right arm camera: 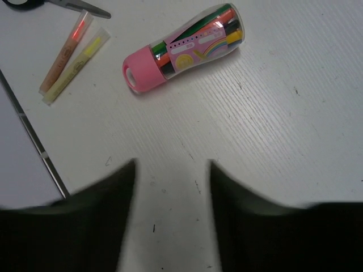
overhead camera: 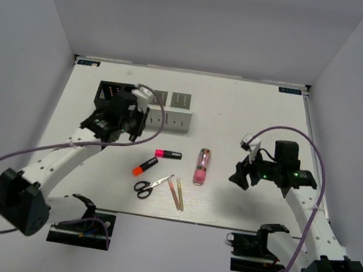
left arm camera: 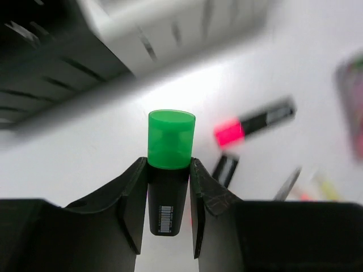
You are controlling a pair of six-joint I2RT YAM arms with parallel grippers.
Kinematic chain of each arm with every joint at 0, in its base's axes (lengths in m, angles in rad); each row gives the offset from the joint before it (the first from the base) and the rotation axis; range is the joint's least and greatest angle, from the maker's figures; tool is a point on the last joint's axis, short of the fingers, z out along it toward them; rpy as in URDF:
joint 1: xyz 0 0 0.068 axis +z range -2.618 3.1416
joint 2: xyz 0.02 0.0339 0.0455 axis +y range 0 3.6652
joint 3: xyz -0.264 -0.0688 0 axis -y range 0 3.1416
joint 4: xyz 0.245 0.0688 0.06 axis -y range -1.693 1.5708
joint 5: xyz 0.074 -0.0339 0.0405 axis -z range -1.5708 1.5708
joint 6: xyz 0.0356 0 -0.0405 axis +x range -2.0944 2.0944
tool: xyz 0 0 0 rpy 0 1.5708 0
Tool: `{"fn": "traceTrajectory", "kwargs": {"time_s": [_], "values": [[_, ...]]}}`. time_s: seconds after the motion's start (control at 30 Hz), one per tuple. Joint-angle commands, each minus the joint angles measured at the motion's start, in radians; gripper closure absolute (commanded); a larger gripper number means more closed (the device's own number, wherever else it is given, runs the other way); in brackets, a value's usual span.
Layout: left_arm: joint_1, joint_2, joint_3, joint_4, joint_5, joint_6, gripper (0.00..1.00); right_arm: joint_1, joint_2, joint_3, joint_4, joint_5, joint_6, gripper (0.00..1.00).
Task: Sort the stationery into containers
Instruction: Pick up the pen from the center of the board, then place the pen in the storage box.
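My left gripper (left arm camera: 168, 170) is shut on the green-capped black marker (left arm camera: 170, 141), held in the air close to the black organizer (overhead camera: 111, 93) and the light grey organizer (overhead camera: 174, 116); in the top view the left gripper (overhead camera: 124, 119) hides the marker. The pink-capped marker (overhead camera: 167, 154), orange-capped marker (overhead camera: 144, 167), black-handled scissors (overhead camera: 149, 186), two yellow-pink sticks (overhead camera: 177, 193) and pink-capped clear case of coloured pens lie on the table. My right gripper (right arm camera: 172, 170) is open and empty, well above the table near the pink-capped pen (right arm camera: 181, 48) case and sticks (right arm camera: 72, 56); it also shows at the right of the top view (overhead camera: 239, 174).
The white table (overhead camera: 252, 119) is walled at the back and sides. A strip edge (right arm camera: 31, 136) crosses the left of the right wrist view. Purple cables hang from both arms.
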Motion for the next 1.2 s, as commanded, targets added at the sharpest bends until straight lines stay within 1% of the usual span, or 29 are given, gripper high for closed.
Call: {"fn": "traceTrajectory", "kwargs": {"time_s": [0.0,0.03,0.1,0.13,0.17,0.2,0.23,0.27,0.37,0.4,0.43,0.5,0.57,0.7,0.8,0.97,1.0,1.03,1.1,1.13,1.17], "values": [[0.059,-0.094,0.052,0.199,-0.141,-0.161,1.0,0.005,-0.014,-0.001,-0.003,-0.045,-0.011,0.67],[0.09,-0.089,0.059,0.221,-0.167,-0.172,1.0,0.017,0.001,0.012,-0.021,-0.083,-0.049,1.0],[0.139,-0.057,0.103,0.258,-0.277,-0.209,1.0,0.005,0.009,0.004,-0.008,-0.093,-0.029,1.0],[0.156,-0.043,0.121,0.275,-0.298,-0.216,1.0,0.006,0.006,0.001,-0.006,-0.093,-0.029,1.0],[0.206,0.006,0.158,0.287,-0.334,-0.248,1.0,0.006,0.003,-0.005,0.018,-0.093,-0.013,0.94],[0.223,0.021,0.169,0.298,-0.347,-0.255,1.0,0.006,0.004,-0.017,0.029,-0.09,-0.008,0.73],[0.24,0.053,0.177,0.309,-0.35,-0.259,1.0,0.008,0.0,-0.02,0.037,-0.093,-0.008,0.44],[0.277,0.084,0.199,0.347,-0.35,-0.261,1.0,0.009,-0.011,-0.023,0.041,-0.099,-0.008,0.38],[0.325,0.153,0.265,0.363,-0.373,-0.25,1.0,0.011,-0.023,-0.051,0.064,-0.119,-0.026,0.38],[0.343,0.2,0.293,0.361,-0.368,-0.249,1.0,0.009,-0.02,-0.053,0.067,-0.123,-0.026,0.41],[0.352,0.213,0.307,0.37,-0.346,-0.244,1.0,0.011,-0.017,-0.051,0.064,-0.128,-0.026,0.46],[0.372,0.259,0.319,0.408,-0.344,-0.223,1.0,0.011,-0.008,-0.054,0.069,-0.126,-0.034,0.49],[0.383,0.277,0.322,0.442,-0.338,-0.213,1.0,0.011,-0.005,-0.054,0.07,-0.122,-0.035,0.49],[0.388,0.353,0.348,0.438,-0.319,-0.212,1.0,0.012,-0.005,-0.057,0.073,-0.106,-0.04,0.5],[0.385,0.359,0.3,0.474,-0.302,-0.233,1.0,0.008,0.0,-0.06,0.073,-0.093,-0.045,0.5],[0.36,0.366,0.223,0.516,-0.304,-0.224,0.96,0.008,0.003,-0.06,0.072,-0.09,-0.046,0.5],[0.359,0.368,0.217,0.511,-0.308,-0.221,0.94,0.008,0.003,-0.06,0.073,-0.093,-0.043,0.49],[0.359,0.371,0.201,0.514,-0.31,-0.22,0.9,0.009,0.0,-0.06,0.073,-0.093,-0.045,0.49],[0.359,0.37,0.198,0.537,-0.318,-0.22,0.78,0.008,-0.002,-0.06,0.069,-0.093,-0.046,0.48],[0.357,0.371,0.197,0.536,-0.316,-0.217,0.76,0.008,-0.005,-0.062,0.066,-0.093,-0.046,0.45],[0.359,0.364,0.197,0.533,-0.315,-0.215,0.7,0.008,-0.005,-0.06,0.067,-0.091,-0.048,0.43]]}}
